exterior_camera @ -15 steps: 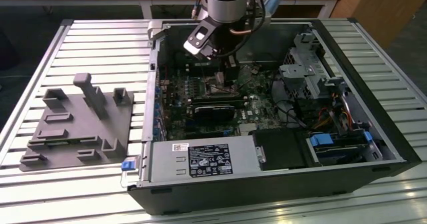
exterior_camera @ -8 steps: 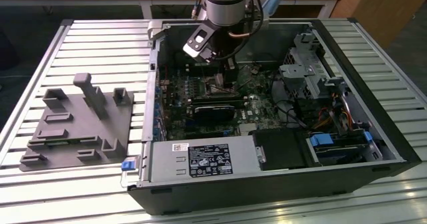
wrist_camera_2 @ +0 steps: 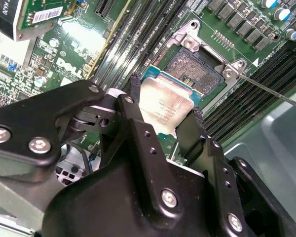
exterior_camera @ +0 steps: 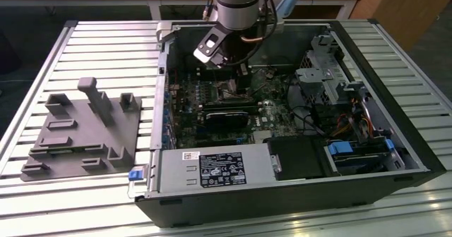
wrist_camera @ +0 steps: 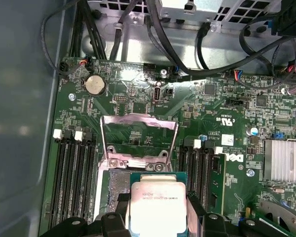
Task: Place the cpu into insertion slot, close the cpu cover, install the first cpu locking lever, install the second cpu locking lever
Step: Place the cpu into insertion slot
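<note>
Right now my black two-finger gripper (wrist_camera_2: pixel 166 101) is clamped on the small square cpu with its pale silver-grey metal top (wrist_camera_2: pixel 160 112), one finger on each of two opposite edges, and the chip sits roughly flat. It hangs over the near edge of the square dark-rimmed insertion slot (wrist_camera_2: pixel 195 69), whose recessed pin field shows bare beyond it, so I judge it is not yet seated. To do this well I would square the chip's edges with the socket rim and hold it level, so that it drops in without dragging on the pins.

Just behind the slot, in the first wrist view, the thin silvery cpu cover frame (wrist_camera: pixel 138 159) stands tipped open, out of the way of the descent. A thin steel lever rod (wrist_camera_2: pixel 271 90) juts from one socket corner, swung aside. Long black memory slots (wrist_camera: pixel 71 182) flank the socket closely, so the fingers have little side room. Farther off, black cables (wrist_camera: pixel 93 39) loop beyond the board's edge, and the black computer case wall (exterior_camera: pixel 282 208) rings everything.
</note>
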{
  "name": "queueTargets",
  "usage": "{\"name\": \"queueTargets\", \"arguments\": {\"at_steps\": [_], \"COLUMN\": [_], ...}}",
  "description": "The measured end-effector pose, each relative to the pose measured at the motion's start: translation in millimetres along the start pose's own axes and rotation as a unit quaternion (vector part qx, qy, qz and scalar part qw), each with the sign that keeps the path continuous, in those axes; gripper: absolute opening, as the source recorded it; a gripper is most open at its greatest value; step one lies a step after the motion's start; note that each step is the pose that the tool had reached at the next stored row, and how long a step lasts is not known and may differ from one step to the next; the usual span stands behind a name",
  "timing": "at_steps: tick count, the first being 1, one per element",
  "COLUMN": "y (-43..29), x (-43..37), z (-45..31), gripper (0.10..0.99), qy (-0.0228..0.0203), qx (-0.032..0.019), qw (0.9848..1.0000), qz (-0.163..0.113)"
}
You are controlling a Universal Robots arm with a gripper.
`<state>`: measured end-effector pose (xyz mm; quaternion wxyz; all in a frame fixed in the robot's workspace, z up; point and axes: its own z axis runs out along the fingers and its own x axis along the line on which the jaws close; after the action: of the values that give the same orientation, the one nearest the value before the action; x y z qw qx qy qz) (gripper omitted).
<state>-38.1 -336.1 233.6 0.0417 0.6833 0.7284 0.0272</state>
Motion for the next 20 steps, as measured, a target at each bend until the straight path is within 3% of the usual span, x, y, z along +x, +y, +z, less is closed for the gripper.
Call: {"name": "queueTargets", "arguments": {"at_steps": [20], "y": [-2.9], "x": [12.6], "z": [8.7], "gripper": [0.537], "qy": [-0.0033], "qx": [0.0004], "qw": [0.9995], "qz": [0.031]}}
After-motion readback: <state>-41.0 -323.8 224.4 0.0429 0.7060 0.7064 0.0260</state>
